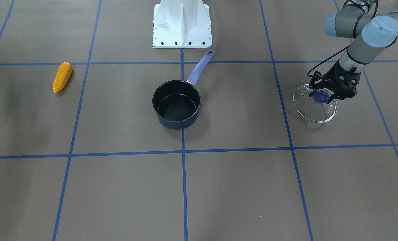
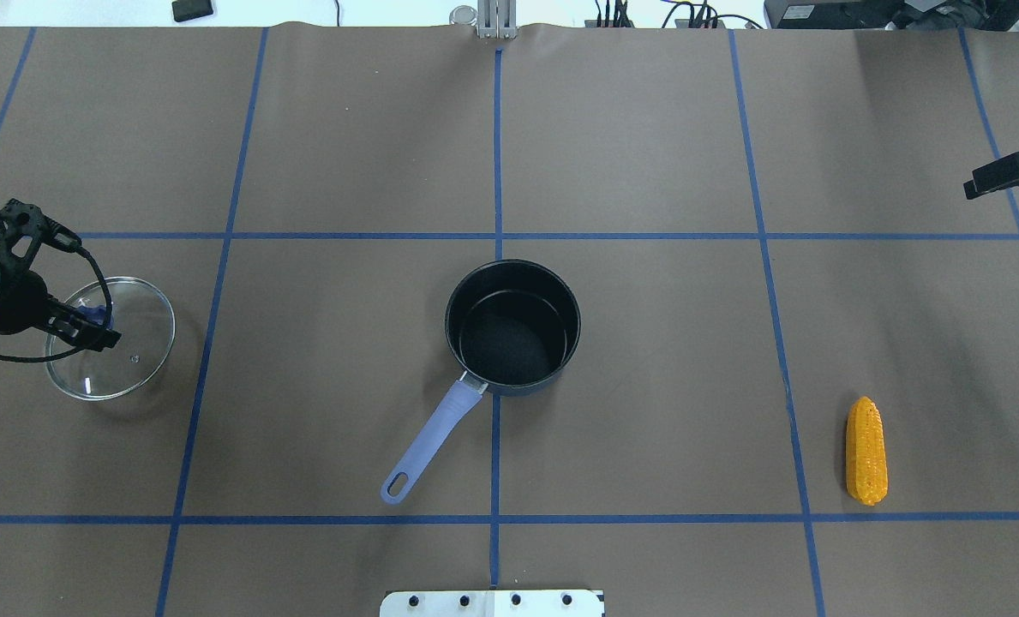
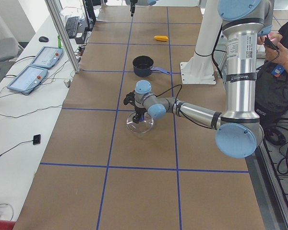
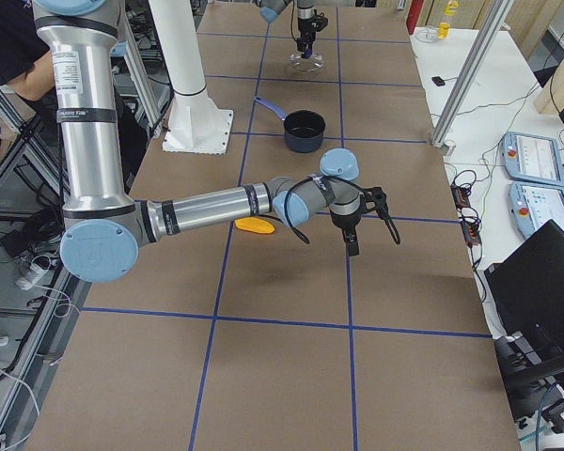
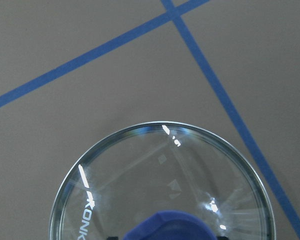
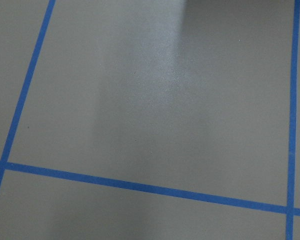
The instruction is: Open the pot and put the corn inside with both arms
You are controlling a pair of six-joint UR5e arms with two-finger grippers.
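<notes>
Corn lies flat on table, robot's right side, well apart from uncovered pot at centre; left gripper straddles knob of glass lid resting on table, clamp uncertain; right gripper hangs beyond corn, opening unreadable.

Bright, even overhead light; shadows on my bench lie soft. White glints streak the glass lid; a pale sheen crosses my right wrist view.

Place: looked like a robotics lab
Table: was papered brown and gridded with blue tape
Side bench: held teach pendants and a keyboard
</notes>
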